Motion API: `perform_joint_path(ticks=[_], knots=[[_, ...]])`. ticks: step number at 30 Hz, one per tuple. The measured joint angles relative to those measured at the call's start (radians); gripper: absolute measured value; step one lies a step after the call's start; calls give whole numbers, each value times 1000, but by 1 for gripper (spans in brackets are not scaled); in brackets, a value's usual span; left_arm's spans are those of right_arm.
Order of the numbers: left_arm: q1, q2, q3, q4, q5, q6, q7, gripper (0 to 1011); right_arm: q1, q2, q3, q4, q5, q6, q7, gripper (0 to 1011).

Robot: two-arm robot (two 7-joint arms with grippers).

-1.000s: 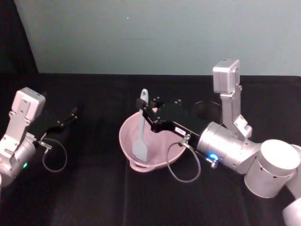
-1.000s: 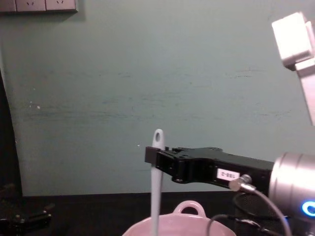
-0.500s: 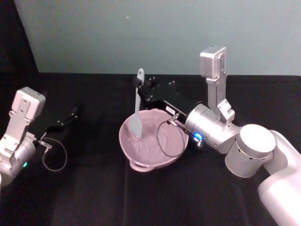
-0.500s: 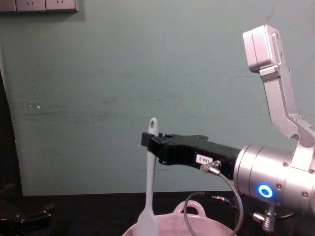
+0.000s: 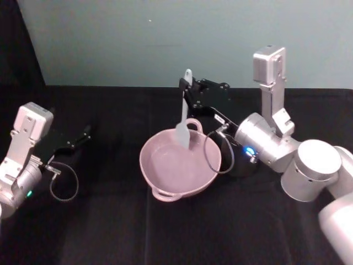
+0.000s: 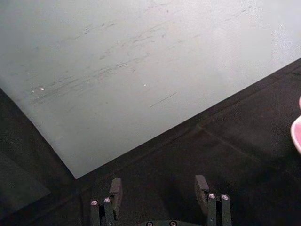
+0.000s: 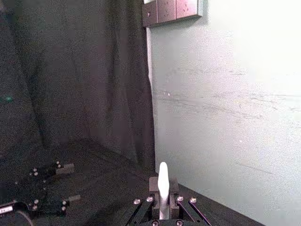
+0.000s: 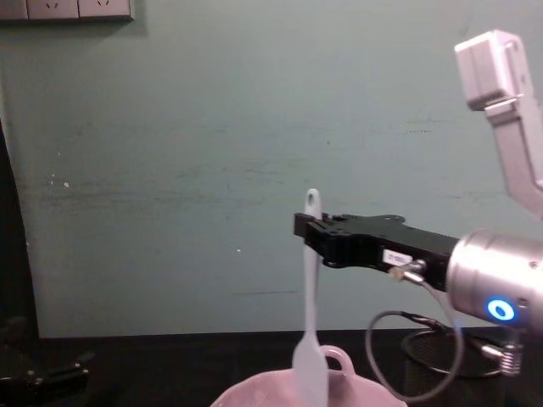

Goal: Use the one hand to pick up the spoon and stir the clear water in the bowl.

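Note:
The pale pink bowl (image 5: 165, 194) sits mid-table, its loop handle (image 8: 338, 359) toward the back. Its clear water (image 5: 172, 170) is barely distinguishable from the pink inside. My right gripper (image 5: 189, 91) is shut on the upper handle of the white spoon (image 5: 184, 113), which hangs upright over the bowl's far rim. In the chest view the spoon (image 8: 310, 297) drops in front of the loop handle, and I cannot tell whether its head touches the water. The handle's end (image 7: 163, 179) sticks up between the right gripper's fingers. My left gripper (image 5: 84, 134) rests open at the table's left.
A black wire-mesh cup (image 8: 437, 352) stands behind and right of the bowl, under the right forearm. A teal wall rises at the back of the black-covered table (image 5: 110, 232). The left wrist view catches the bowl's edge (image 6: 297, 132) beyond the open left gripper (image 6: 158, 188).
The right gripper has carried the spoon from the bowl's left side across to its far right rim, a little higher. The left arm has stayed put.

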Motion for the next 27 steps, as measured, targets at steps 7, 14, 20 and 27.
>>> perform_joint_path(ticks=[7,14,20,27], knots=[[0,0,0,0,0,0,0,1011,-49,52,23,-83,-8,63,0,114],[0,0,0,0,0,0,0,1011,-110,106,33,-190,25,134,27,114],[0,0,0,0,0,0,0,1011,-146,132,30,-253,74,173,55,114],[0,0,0,0,0,0,0,1011,-144,114,2,-239,137,191,76,114]])
